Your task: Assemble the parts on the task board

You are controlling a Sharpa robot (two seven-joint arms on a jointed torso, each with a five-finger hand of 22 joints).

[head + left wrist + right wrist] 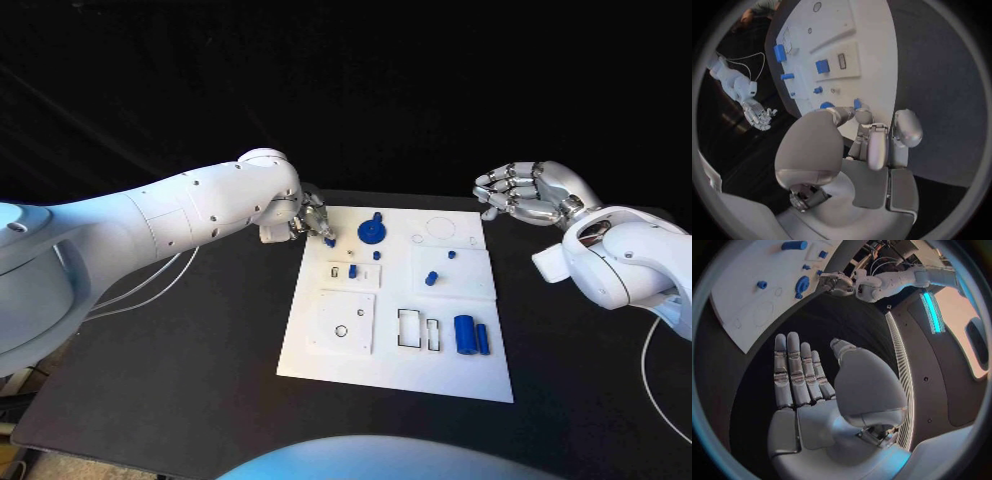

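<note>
The white task board (392, 345) lies in the middle of the black table. My left hand (307, 221) hovers at its far left corner, fingers curled down. In the left wrist view the fingertips (861, 116) meet at a small blue part (857, 103) on the board (873, 60); I cannot tell whether they grip it. That small part (330, 242) lies just beside the blue round gear (372, 232). My right hand (531, 192) is raised off the far right corner, fingers half curled together and empty; its flat palm (807, 390) shows in the right wrist view.
Several small blue parts stand on the board, such as a peg (376, 255) and a block (431, 278). Two blue cylinders (470, 335) lie near its right edge beside narrow slots (418, 328). Bare black table (188, 360) surrounds the board.
</note>
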